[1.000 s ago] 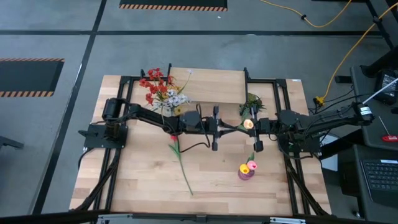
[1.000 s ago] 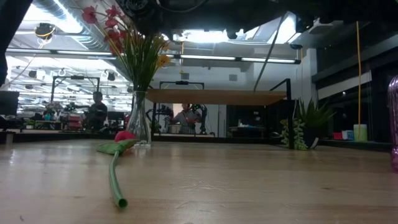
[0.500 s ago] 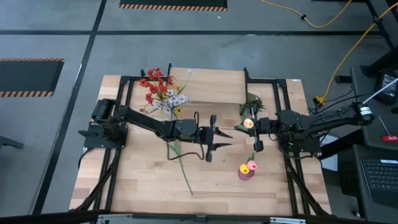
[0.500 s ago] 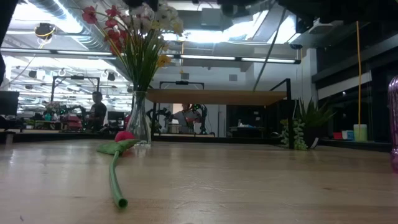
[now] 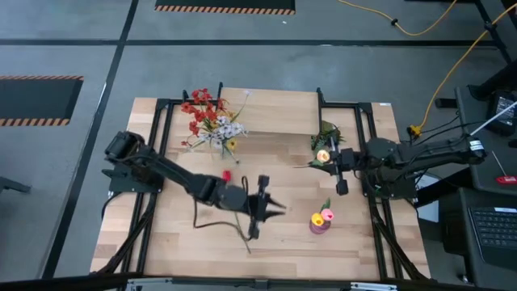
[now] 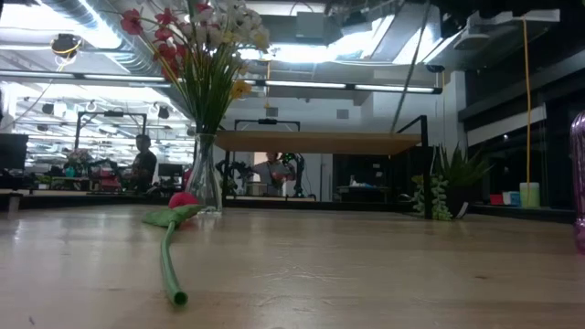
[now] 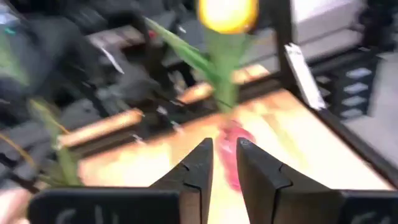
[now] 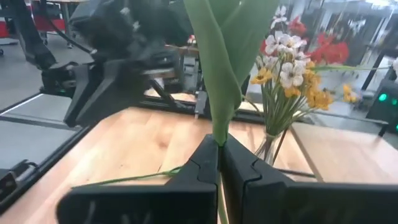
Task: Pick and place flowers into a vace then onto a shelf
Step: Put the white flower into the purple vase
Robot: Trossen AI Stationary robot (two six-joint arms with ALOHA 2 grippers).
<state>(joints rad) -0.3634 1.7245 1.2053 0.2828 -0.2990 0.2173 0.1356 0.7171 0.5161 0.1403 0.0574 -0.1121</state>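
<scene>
The left gripper (image 5: 277, 208) has drawn back from the middle of the table, where a second ago it stood nose to nose with the right gripper (image 5: 329, 160). It now hangs over the near half of the light wooden tabletop (image 5: 178, 242). In its wrist view the two dark fingers (image 7: 198, 168) stand slightly parted with nothing between them, so it is released and empty.

Just beside it lies the red tulip with the long green stem (image 6: 167, 251), flat on the boards. Its head points toward the clear glass vase of red, white and yellow-orange sprays (image 5: 212, 121), and its cut end lies near the table's front edge.

The right gripper has barely moved and is clenched on the green stem of the yellow tulip (image 5: 322, 158). That bloom is held off the table, between the small green leafy sprig (image 5: 327, 130) and the pink vase with pink and yellow tulips (image 5: 320, 221).

With the left arm gone, the yellow tulip appears to belong to the right arm alone, free to go into a vase. The left arm looks placed to take up the red tulip next.

The low shelf with the light wood top on black legs (image 5: 279, 111) bears nothing yet, so the final placing remains undone.
</scene>
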